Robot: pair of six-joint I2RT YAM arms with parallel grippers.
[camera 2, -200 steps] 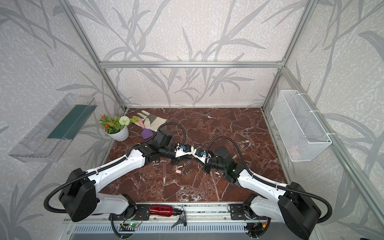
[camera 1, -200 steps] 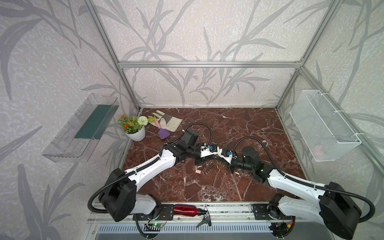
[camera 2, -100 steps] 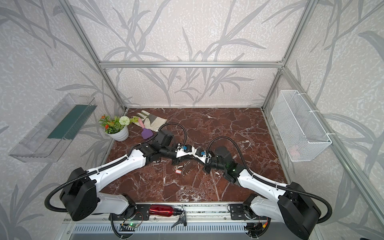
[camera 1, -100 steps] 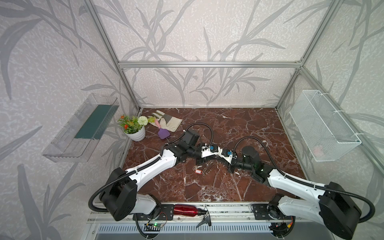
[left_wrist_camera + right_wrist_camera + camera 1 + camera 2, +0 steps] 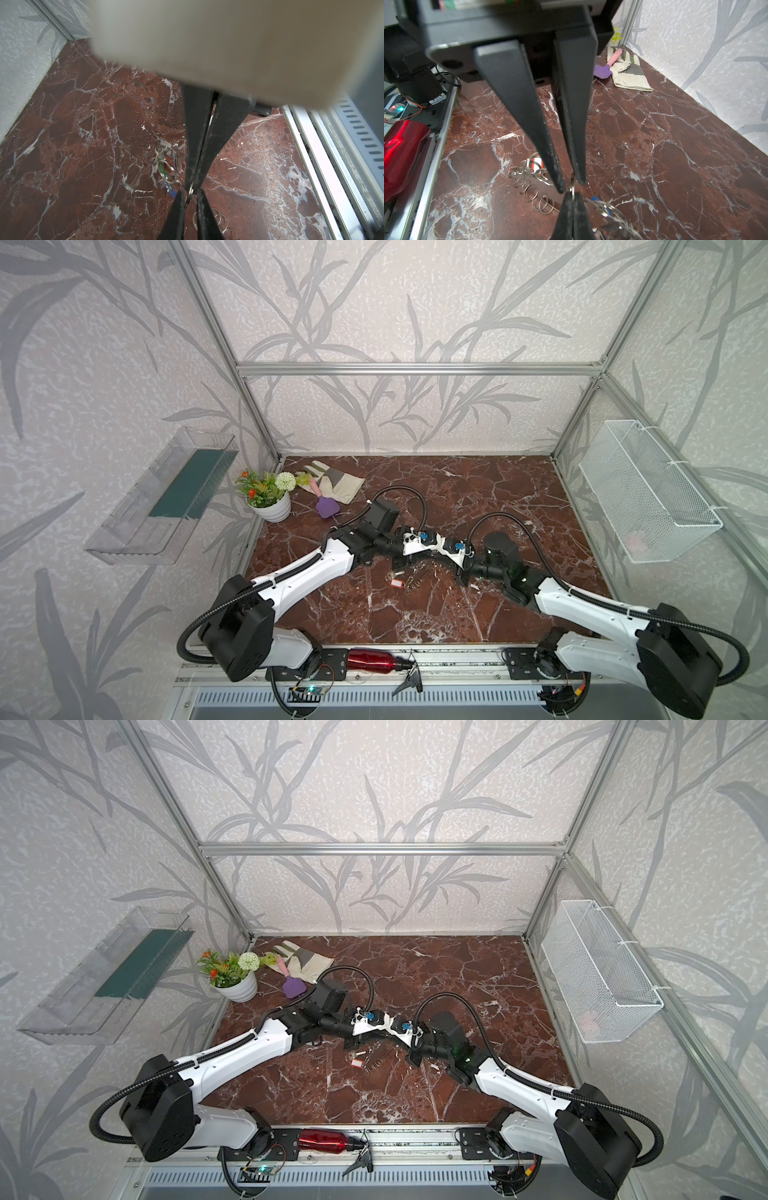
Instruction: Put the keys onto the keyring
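My two grippers meet tip to tip above the middle of the marble table (image 5: 478,497). The right gripper (image 5: 572,195) is shut on a small metal split ring (image 5: 572,185). The left gripper (image 5: 190,192) is open a narrow gap, one fingertip on each side of that ring (image 5: 191,189). A bunch of keys (image 5: 166,164) with green, red and blue tags lies just beside the fingertips. A red-tagged key (image 5: 536,163) lies further off, seen in both top views (image 5: 397,583) (image 5: 356,1063). Of the keyring only a row of small split rings (image 5: 533,194) shows; I cannot make out its plate.
At the back left stand a potted plant (image 5: 268,495), a work glove (image 5: 338,485) and a purple trowel (image 5: 326,506). A red bottle (image 5: 370,659) lies on the front rail. A wire basket (image 5: 648,489) hangs on the right wall, a clear shelf (image 5: 166,497) on the left.
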